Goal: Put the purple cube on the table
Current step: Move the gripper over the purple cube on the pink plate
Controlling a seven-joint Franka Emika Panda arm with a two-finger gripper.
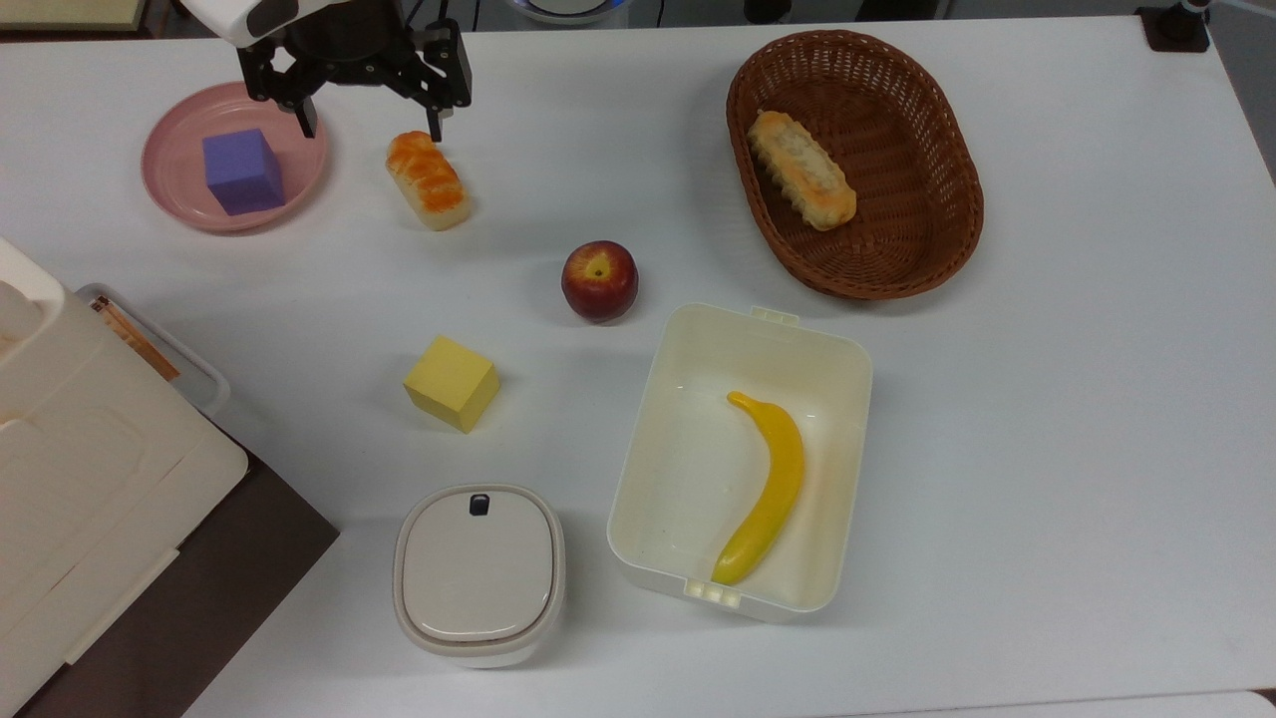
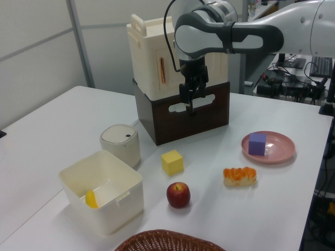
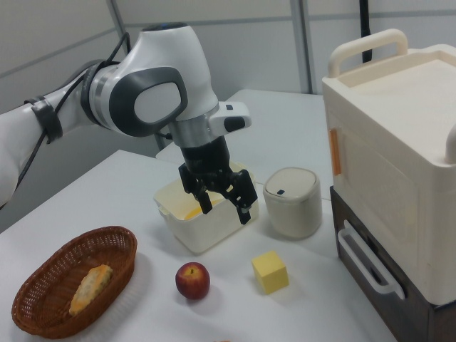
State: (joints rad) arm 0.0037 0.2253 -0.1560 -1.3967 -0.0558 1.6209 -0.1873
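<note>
- The purple cube (image 1: 242, 171) sits inside the pink plate (image 1: 169, 189), at about ten o'clock on the white desk (image 1: 1047, 399) in the top view.
- The tool (image 1: 371, 128) hangs above the desk with its two fingers spread apart and nothing between them; in the top view it is between the plate and the orange-glazed bread (image 1: 429, 179), at about two o'clock from the cube.
- The brown wicker basket (image 1: 937, 150), at about one o'clock in the top view, holds one long bread roll (image 1: 802, 170).
- The open cream plastic box (image 1: 678, 479), at about five o'clock, holds a yellow banana (image 1: 768, 489) lying along its right side in the top view.
- A round white container (image 1: 479, 572) with its lid on stands at about seven o'clock, just beside the box.
- A red apple (image 1: 599, 280) and a yellow cube (image 1: 452, 383) lie loose on the desk near the middle.
- A large cream case (image 2: 157, 57) rests on a dark brown crate (image 2: 178, 112) at the desk's edge.
</note>
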